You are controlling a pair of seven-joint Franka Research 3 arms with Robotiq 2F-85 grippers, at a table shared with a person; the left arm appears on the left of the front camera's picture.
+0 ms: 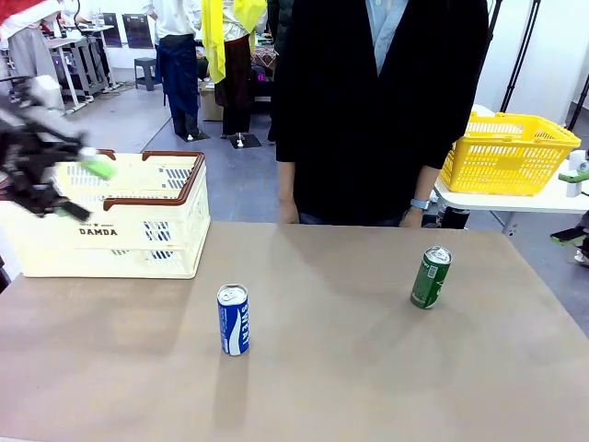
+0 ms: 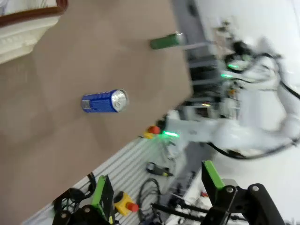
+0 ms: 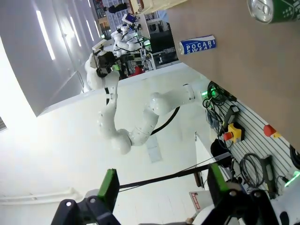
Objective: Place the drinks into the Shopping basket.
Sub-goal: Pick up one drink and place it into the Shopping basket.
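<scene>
A blue can [image 1: 233, 319] with white lettering stands upright near the table's middle front. A dark green can [image 1: 430, 276] stands upright to its right. The cream Shopping basket [image 1: 138, 235] with brown rim sits at the back left. My left gripper [image 1: 81, 190] hovers blurred in front of the basket's left part, open with nothing between its fingers. My right gripper [image 1: 571, 207] is at the far right edge, off the table, open. The left wrist view shows my left gripper [image 2: 157, 187] open, the blue can [image 2: 104, 101], the green can [image 2: 165, 41] and a corner of the basket [image 2: 28, 23]. My right gripper [image 3: 162, 183] is open and empty in its wrist view, far from the blue can [image 3: 197, 45] and the green can [image 3: 274, 10].
A person in a dark jacket [image 1: 377, 101] stands at the table's far edge, hands hanging by it. A yellow mesh basket [image 1: 506, 152] sits on a separate white table at the back right. Bare tabletop lies between the two cans and around them.
</scene>
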